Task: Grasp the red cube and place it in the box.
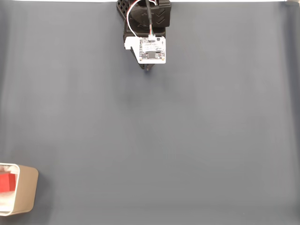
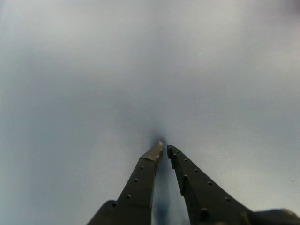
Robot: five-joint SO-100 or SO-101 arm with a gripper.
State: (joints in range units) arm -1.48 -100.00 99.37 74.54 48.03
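The red cube (image 1: 7, 182) lies inside the box (image 1: 26, 190), a tan container with a white inside at the bottom left corner of the fixed view, cut off by the frame's left edge. The arm sits folded at the top centre of that view, with the gripper (image 1: 148, 69) just below its white board, far from the box. In the wrist view the gripper (image 2: 164, 148) points down close to the grey surface. Its two dark fingers (image 2: 140, 180) nearly meet at the tips, shut with nothing between them.
A plain grey mat (image 1: 187, 140) covers the whole table in the fixed view. A bright strip runs along the far edge at the top. The arm's black base (image 1: 145, 11) stands at the top centre.
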